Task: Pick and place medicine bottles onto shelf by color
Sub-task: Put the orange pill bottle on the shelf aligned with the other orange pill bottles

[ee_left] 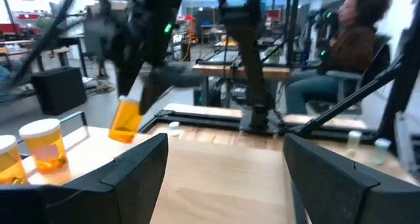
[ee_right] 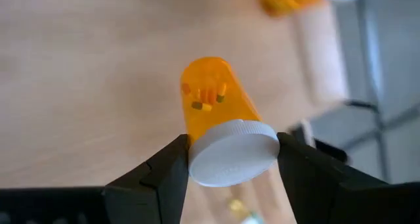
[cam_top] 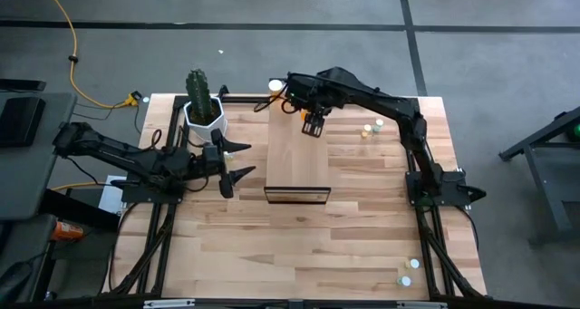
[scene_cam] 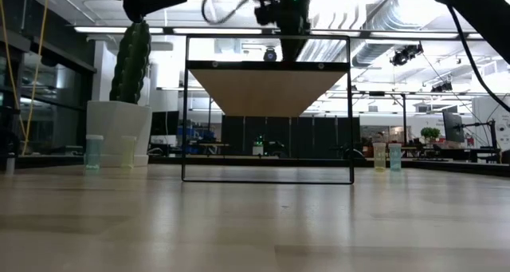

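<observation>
Above the long light-wood plank shelf, a translucent orange cylindrical medicine bottle with smooth white round cap hangs clamped in the right end effector. Left end effector gapes empty beside the shelf, over the counter.

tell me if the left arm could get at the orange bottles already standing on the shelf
Probably yes. The left gripper is open and empty beside the shelf, and its wrist view shows orange bottles standing close ahead with nothing between. The right gripper, holding another orange bottle, works farther along.
</observation>
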Controlling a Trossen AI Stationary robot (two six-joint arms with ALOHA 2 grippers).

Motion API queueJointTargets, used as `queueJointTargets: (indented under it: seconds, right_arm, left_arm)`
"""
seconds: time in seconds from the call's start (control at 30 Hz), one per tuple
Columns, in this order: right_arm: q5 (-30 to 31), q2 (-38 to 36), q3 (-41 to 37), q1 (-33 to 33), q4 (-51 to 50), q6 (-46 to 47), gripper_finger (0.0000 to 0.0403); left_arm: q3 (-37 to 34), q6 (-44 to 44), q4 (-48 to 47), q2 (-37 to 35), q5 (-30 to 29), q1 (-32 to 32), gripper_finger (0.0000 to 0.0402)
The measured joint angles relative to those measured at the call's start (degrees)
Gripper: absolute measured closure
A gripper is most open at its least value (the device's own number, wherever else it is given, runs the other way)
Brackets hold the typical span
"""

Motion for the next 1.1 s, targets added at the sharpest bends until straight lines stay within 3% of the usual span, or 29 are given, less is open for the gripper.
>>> queueJointTargets:
  seconds: [0.13,0.2,0.37,0.47,0.63,0.7,1.1]
  right_arm:
    - [-7.8,-2.5,-0.6,3.3,1.3,-0.9,0.0208]
    - [-8.7,-3.2,-0.6,5.4,2.2,-0.2,0.0208]
    - [-11.3,-4.0,-0.6,10.7,6.0,0.3,0.0208]
    - [-13.0,-4.0,-0.6,13.5,9.1,-0.1,0.0208]
    - [-12.8,-4.0,-0.6,16.6,11.7,-0.8,0.0208]
    - [-12.8,-4.0,-0.6,16.9,11.8,-0.8,0.0208]
    - [-12.6,-4.0,-0.8,16.9,16.1,-1.2,0.0208]
  left_arm:
    - [0.0,2.1,-0.6,-0.1,-7.0,0.0,0.0108]
    - [0.0,2.5,-1.8,0.0,-10.2,0.0,0.0108]
    - [0.0,0.9,-0.2,2.1,-11.1,1.3,0.014]
    - [0.0,-0.6,2.6,4.9,-9.4,2.7,0.0198]
    - [0.0,-0.1,9.5,9.9,-8.9,4.1,0.0348]
    - [0.0,0.5,12.3,10.9,-8.5,4.2,0.0387]
    - [0.0,-1.6,19.5,14.5,-0.2,4.2,0.0401]
